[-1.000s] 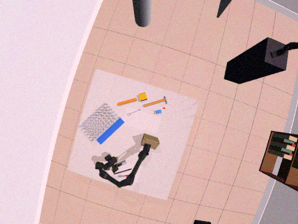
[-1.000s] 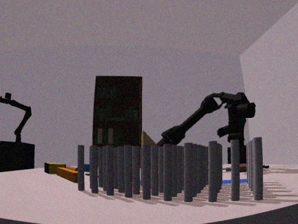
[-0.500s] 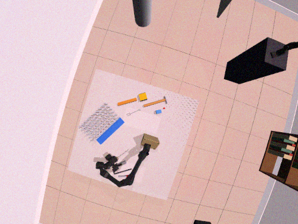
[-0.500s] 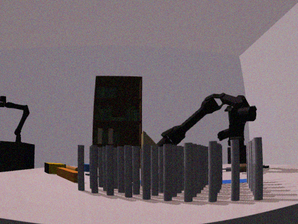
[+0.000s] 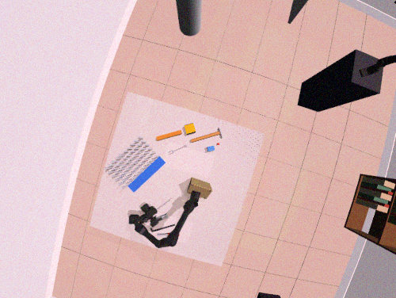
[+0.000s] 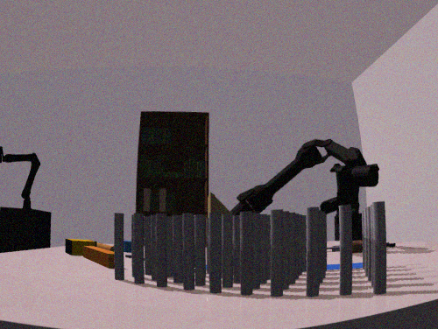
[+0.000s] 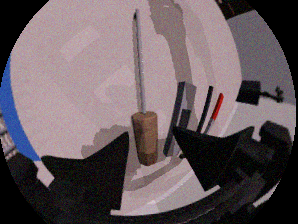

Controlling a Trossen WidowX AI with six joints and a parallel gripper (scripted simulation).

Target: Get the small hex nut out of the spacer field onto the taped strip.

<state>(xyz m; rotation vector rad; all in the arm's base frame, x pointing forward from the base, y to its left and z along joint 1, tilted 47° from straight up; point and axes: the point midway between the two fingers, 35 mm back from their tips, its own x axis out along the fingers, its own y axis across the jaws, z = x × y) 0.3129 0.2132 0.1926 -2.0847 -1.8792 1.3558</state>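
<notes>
Wrist view, nearest: the gripper point(image 5: 159, 219) point(image 6: 349, 236) point(image 7: 150, 132) stands partly open and grips nothing. Between its fingertips, with a gap visible on either side, appears the wooden handle point(image 6: 357, 246) point(image 7: 145, 137) of a rod tool, its thin metal rod point(image 5: 165, 204) point(image 7: 140, 62) extending away from the gripper. The tool's long axis runs roughly parallel to the blue taped strip point(image 5: 146, 174) point(image 6: 345, 266) point(image 7: 17, 120); the top view shows the rod, while the arm largely covers the handle. To the right in the wrist view lie a dark flat bar point(image 7: 175, 117), a thin black rod point(image 7: 205, 110) and a red-ended tool point(image 5: 167, 234) point(image 7: 216, 110).

Beyond the strip, the metal spacers point(image 5: 135, 162) point(image 6: 277, 254) point(image 7: 6, 142) stand upright; the exterior view shows their full height, the wrist view only a sliver of the field. The hex nut cannot be made out in any view, so its place and orientation cannot be told. The top view also resolves a pronged tool point(image 5: 177, 150), a hammer point(image 5: 206, 135), an orange block point(image 5: 169, 135) point(image 6: 99, 255) and a yellow block point(image 5: 189, 128) point(image 6: 81, 247).

Farthest, a bookshelf point(image 5: 353, 221) point(image 6: 208, 175) holds upright books, clearer from the top.
</notes>
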